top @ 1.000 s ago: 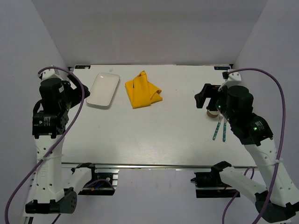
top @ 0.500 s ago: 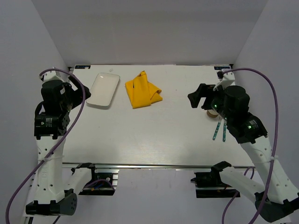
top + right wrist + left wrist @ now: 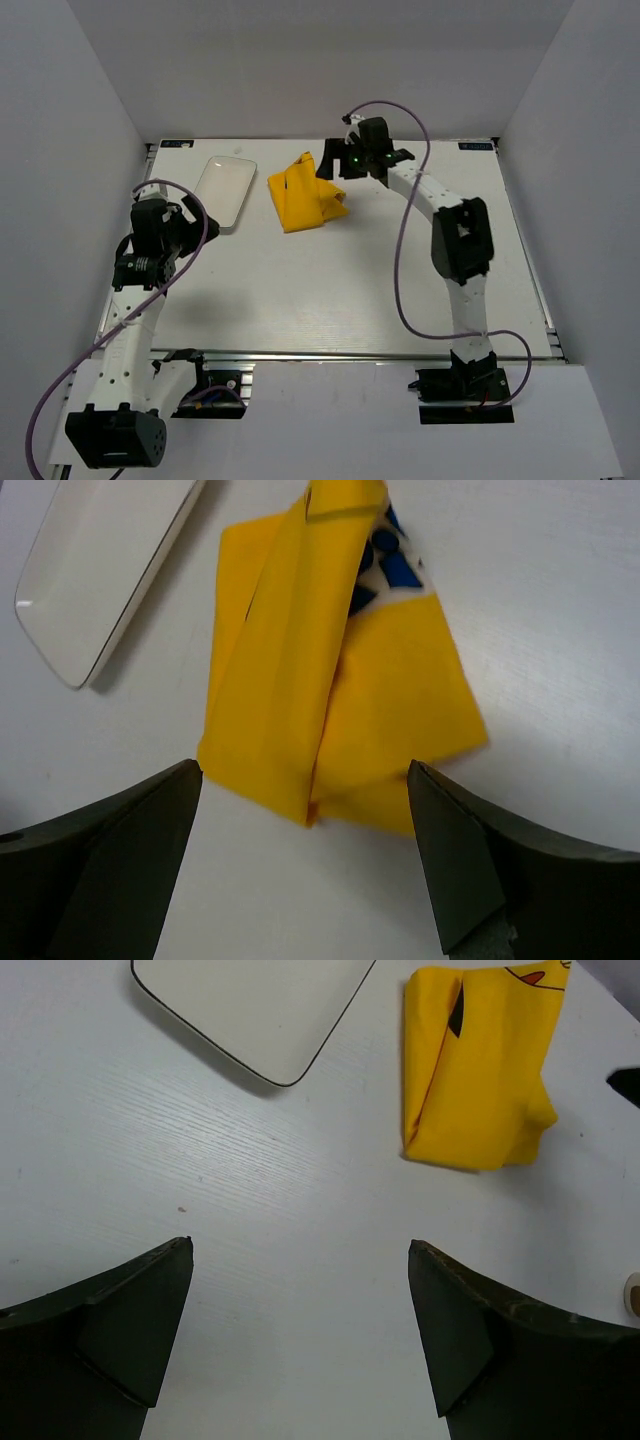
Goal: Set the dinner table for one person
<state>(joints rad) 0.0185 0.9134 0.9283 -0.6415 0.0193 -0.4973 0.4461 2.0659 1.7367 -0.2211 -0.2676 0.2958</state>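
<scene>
Right tool (image 3: pixel 305 770) positioned wide open, empty, over folded cloth (image 3: pixel 330 680), likely for grasping; left tool (image 3: pixel 300 1250) open, empty, near plate (image 3: pixel 250 1005).

Open tabletop (image 3: pixel 330 290) at front, yellow cloth (image 3: pixel 298 202) and plate (image 3: pixel 225 188) blocking rear, seemingly apart

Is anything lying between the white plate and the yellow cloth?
Nothing. Only a bare strip of table separates the plate from the yellow cloth. They do not touch. The left wrist view shows it best.
</scene>
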